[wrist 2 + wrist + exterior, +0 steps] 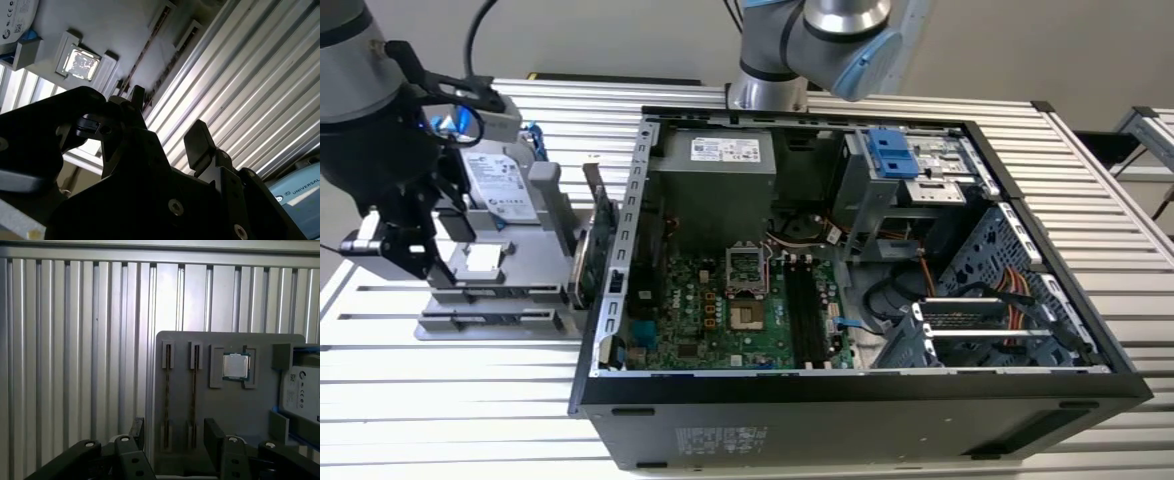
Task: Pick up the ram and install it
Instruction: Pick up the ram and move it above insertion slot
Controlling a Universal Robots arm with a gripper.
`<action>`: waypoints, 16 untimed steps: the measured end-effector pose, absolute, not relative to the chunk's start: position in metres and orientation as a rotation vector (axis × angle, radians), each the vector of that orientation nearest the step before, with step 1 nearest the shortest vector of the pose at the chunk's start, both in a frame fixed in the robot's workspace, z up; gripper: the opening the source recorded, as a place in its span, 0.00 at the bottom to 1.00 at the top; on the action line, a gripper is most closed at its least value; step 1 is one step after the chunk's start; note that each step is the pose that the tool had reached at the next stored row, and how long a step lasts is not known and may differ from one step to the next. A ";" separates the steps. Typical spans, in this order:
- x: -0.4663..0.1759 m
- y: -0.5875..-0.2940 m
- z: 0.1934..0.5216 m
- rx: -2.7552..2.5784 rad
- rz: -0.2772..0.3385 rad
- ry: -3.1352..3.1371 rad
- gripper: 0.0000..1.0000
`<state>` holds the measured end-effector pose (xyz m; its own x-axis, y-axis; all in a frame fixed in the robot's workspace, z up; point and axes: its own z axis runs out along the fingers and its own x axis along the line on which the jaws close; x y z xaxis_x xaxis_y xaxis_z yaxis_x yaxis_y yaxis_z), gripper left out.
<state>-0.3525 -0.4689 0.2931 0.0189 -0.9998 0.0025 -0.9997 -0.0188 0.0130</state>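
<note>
Pincer (174,426) is spread wide with nothing between its fingers (212,436), plain to see in both wrist views. It hangs over the gray holder (225,410), and in the first wrist view the two fingers sit either side of a pair of narrow slots. The ram (167,395) is parked in one of those slots, standing on edge, so you just get a thin dark line running between the end brackets. The slot just beside it shows the same kind of edge, so looks like a second stick (192,395). The fingers don't touch the holder but hover above it. Same holder also carries a processor chip (235,365) in a square pocket near the slots, and a hard drive (300,390) with blue rails past that.

In the exterior view the arm's wrist (387,150) is at the far left of the frame, above the holder, which stands on the ribbed metal worktop (454,420) just beside the open computer case (854,420). Case fills the centre and right of the frame, motherboard (707,320) exposed, long black memory slots (803,310) running down its middle. Whether anything is seated in those, I can't make out.
</note>
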 end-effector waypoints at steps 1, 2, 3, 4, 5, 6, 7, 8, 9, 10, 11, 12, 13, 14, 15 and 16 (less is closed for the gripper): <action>-0.353 -0.469 0.292 2.234 -0.011 -2.193 1.00; -0.353 -0.469 0.291 2.234 -0.011 -2.193 1.00; -0.353 -0.469 0.290 2.234 -0.011 -2.193 1.00; -0.353 -0.469 0.289 2.233 -0.011 -2.193 1.00; -0.353 -0.469 0.288 2.233 -0.011 -2.194 1.00; -0.353 -0.469 0.287 2.233 -0.011 -2.194 1.00; -0.353 -0.469 0.286 2.233 -0.011 -2.194 1.00; -0.353 -0.469 0.285 2.233 -0.011 -2.194 1.00; -0.352 -0.469 0.284 2.233 -0.011 -2.195 1.00; -0.353 -0.469 0.283 2.232 -0.011 -2.195 1.00; -0.352 -0.469 0.282 2.232 -0.011 -2.195 1.00; -0.353 -0.468 0.282 2.232 -0.011 -2.195 1.00; -0.353 -0.468 0.281 2.232 -0.012 -2.195 1.00; -0.352 -0.468 0.280 2.231 -0.011 -2.196 1.00; -0.353 -0.468 0.278 2.231 -0.011 -2.196 1.00; -0.352 -0.468 0.277 2.231 -0.011 -2.196 1.00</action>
